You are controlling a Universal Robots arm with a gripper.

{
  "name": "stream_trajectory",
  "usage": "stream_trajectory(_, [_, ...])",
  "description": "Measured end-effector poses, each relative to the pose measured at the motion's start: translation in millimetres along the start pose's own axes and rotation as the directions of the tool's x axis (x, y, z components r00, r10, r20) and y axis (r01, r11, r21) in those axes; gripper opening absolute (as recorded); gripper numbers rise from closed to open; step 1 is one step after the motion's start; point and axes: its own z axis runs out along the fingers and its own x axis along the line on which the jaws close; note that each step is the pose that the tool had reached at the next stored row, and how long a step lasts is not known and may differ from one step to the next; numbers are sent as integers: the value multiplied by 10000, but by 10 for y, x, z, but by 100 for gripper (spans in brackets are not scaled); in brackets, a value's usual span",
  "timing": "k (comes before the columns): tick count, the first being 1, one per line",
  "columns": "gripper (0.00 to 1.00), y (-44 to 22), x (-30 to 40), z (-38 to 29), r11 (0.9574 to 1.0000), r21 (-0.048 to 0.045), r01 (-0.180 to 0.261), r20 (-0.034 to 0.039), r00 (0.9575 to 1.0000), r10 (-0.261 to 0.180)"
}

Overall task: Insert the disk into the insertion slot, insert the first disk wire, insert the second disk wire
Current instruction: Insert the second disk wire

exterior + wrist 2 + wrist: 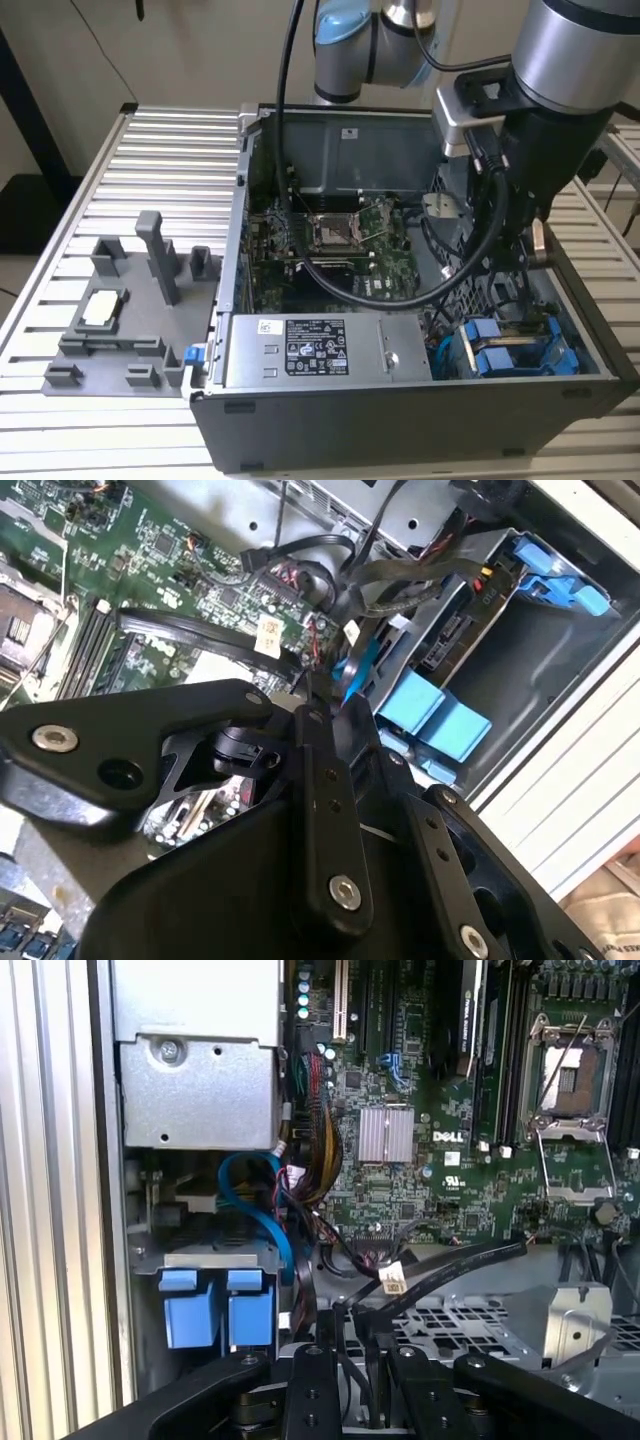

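Disk (512, 350) seated in insertion slot (525, 660), lower right of the exterior view, blue carrier tabs facing out. Pincer (357, 1338) narrow, apparently pinching black disk wire (450, 1265) near the bay, probably to line up its plug.

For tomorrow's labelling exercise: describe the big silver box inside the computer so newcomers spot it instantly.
Find the open computer case on the slatted table. Along its wall nearest the exterior view's camera lies the silver box, with blue drive carriers toward that view's right. Its large black-and-white label sets it apart.
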Motion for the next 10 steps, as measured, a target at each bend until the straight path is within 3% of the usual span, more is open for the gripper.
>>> stream_trajectory(3, [27, 11, 0, 21, 10000, 1, 0, 12, 10000, 0])
stream_trajectory(5, [27, 26, 2, 37, 10000, 4, 3, 127, 9999, -3])
stream_trajectory(10, [27, 65, 1, 34, 10000, 12, 21, 252, 9997, -21])
